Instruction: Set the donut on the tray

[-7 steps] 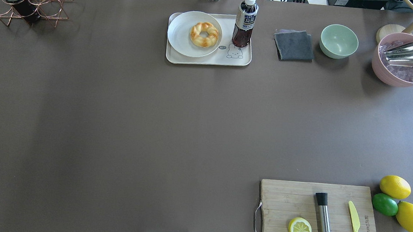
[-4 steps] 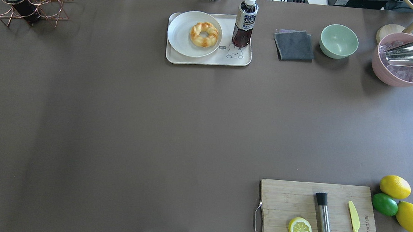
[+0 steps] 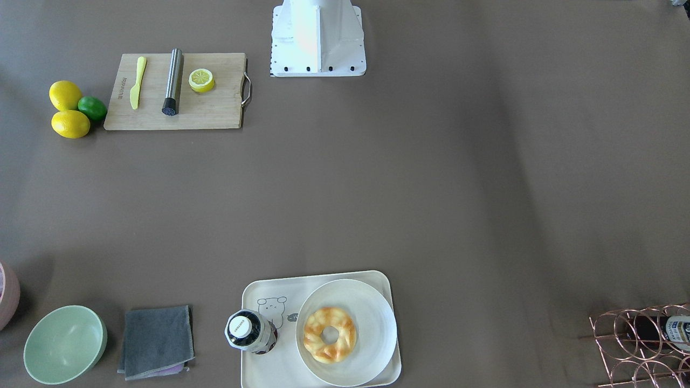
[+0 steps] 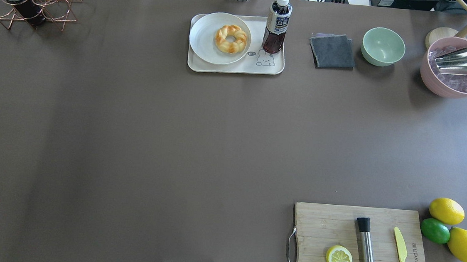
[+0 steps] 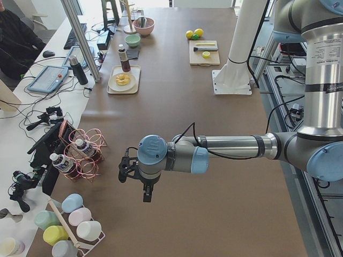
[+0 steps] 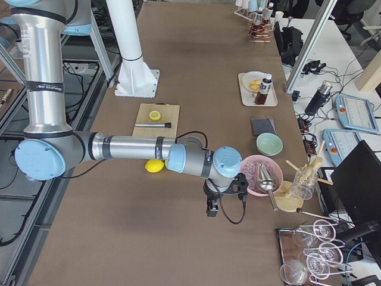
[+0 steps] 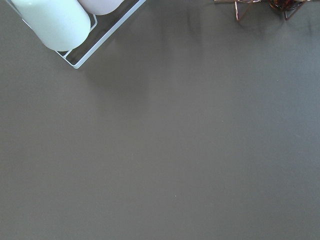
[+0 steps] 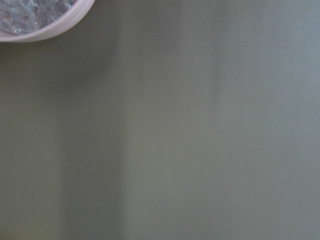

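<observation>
There is one donut (image 4: 232,39). It sits on one round plate (image 4: 203,37), and the plate sits on one tray (image 4: 238,68). One bottle (image 4: 277,24) stands on the tray too. Beside the tray are one grey cloth (image 4: 332,51), one green bowl (image 4: 383,46) and one pink bowl (image 4: 433,82) with one metal scoop (image 4: 462,59). Far from the tray is one wooden board (image 4: 326,225). It holds one lemon slice (image 4: 339,259), one metal stick (image 4: 367,254) and one yellow knife (image 4: 402,254). Next to the board are two lemons (image 4: 446,210) and one lime (image 4: 435,230). One wire rack (image 5: 91,140) holds two more bottles (image 5: 81,148).
</observation>
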Motion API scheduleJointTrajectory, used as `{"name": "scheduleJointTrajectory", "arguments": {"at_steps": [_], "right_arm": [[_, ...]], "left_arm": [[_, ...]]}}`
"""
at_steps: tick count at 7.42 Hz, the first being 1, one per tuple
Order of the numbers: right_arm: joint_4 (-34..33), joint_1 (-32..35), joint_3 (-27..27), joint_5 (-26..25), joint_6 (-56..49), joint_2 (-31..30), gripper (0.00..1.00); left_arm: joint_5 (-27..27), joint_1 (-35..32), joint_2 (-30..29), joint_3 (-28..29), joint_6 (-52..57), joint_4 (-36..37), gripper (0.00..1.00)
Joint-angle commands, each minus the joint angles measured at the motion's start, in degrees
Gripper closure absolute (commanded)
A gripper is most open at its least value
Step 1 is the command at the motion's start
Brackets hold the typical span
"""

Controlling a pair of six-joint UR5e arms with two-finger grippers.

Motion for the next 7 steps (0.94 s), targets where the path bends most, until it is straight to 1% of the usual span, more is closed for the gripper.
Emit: {"name": "scheduleJointTrajectory", "arguments": {"at_steps": [1, 3, 4, 5, 7], "right_arm": [[0.06, 0.18, 0.15, -0.07, -0.14, -0.25, 0.0], [-0.03, 0.27, 0.42, -0.76, 0.38, -0.16, 0.0], [-0.03, 0.27, 0.42, -2.07, 0.39, 0.1, 0.0], [-0.03, 0.18, 0.33, -3.39, 0.65, 0.63, 0.0], [-0.03, 0.18, 0.24, -3.41, 0.74, 0.89, 0.0]], "left_arm": [[0.32, -0.16, 0.39, -0.24, 0.18, 0.0, 0.02], [0.4, -0.25, 0.31, 0.02, 0.09, 0.01, 0.02], [0.49, -0.25, 0.13, 0.2, 0.09, 0.09, 0.02], [1.71, -0.25, 0.3, 0.2, 0.18, 0.09, 0.02], [1.81, -0.68, 0.39, -0.07, 0.18, 0.09, 0.02]]}}
